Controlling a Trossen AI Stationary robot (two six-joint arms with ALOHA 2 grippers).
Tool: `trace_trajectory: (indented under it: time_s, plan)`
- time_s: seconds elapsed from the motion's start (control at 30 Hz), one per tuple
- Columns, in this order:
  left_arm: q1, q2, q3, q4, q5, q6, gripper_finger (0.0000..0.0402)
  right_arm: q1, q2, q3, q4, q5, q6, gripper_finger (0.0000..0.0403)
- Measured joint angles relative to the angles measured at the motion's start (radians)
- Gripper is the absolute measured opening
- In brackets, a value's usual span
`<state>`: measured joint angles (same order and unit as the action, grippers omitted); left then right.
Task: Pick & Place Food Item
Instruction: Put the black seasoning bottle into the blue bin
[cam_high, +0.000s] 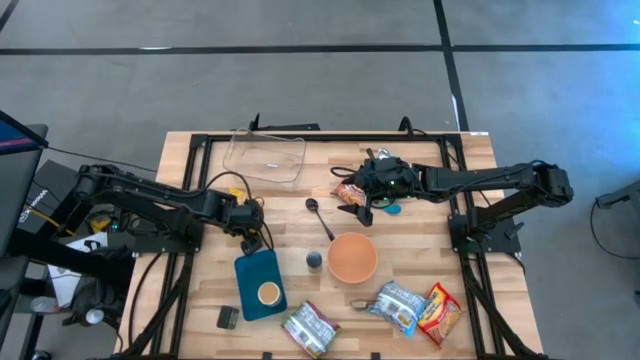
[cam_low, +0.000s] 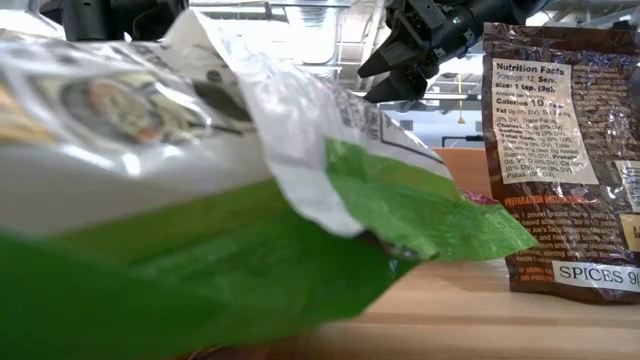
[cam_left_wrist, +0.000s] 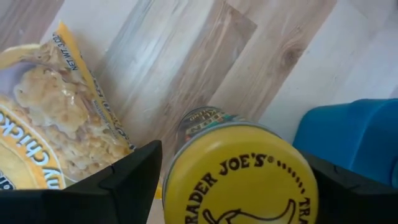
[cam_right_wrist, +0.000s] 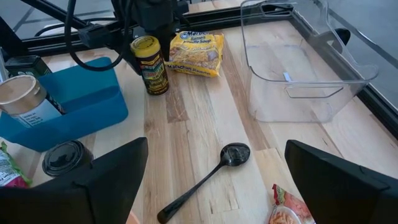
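Wooden table (cam_high: 420, 250) on grey floor, left hand (cam_left_wrist: 233, 186) and right hand (cam_right_wrist: 214, 186) both spread.

Wooden table (cam_high: 420, 300), clear bin (cam_high: 265, 157), orange bowl (cam_high: 352, 258), black spoon (cam_high: 319, 216), blue tray (cam_high: 258, 282)

From the low camera I get mostly a blurred green-and-white packet (cam_low: 200, 200) that fills the frame and hides the worktop behind it. The spice pouch (cam_low: 565, 150) is cut off at the right edge. In my left wrist camera the jar (cam_left_wrist: 239, 174) is cropped at the bottom, and the ramen packet (cam_left_wrist: 56, 118) runs off the side.
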<state>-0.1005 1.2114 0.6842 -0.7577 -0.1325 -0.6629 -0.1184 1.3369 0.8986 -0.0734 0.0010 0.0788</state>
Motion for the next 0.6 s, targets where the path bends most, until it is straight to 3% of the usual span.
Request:
trace_trajectory:
  time_s: [0.4, 0.6]
  plan:
    - [0.0, 0.0, 0.001, -0.001, -0.018, 0.0, 0.0222, 0.0, 0.0, 0.0, 0.0, 0.0, 0.0, 0.0372]
    - [0.001, 0.0, 0.001, -0.001, -0.018, 0.0, 0.0229, 0.0, 0.0, 0.0, 0.0, 0.0, 0.0, 0.0372]
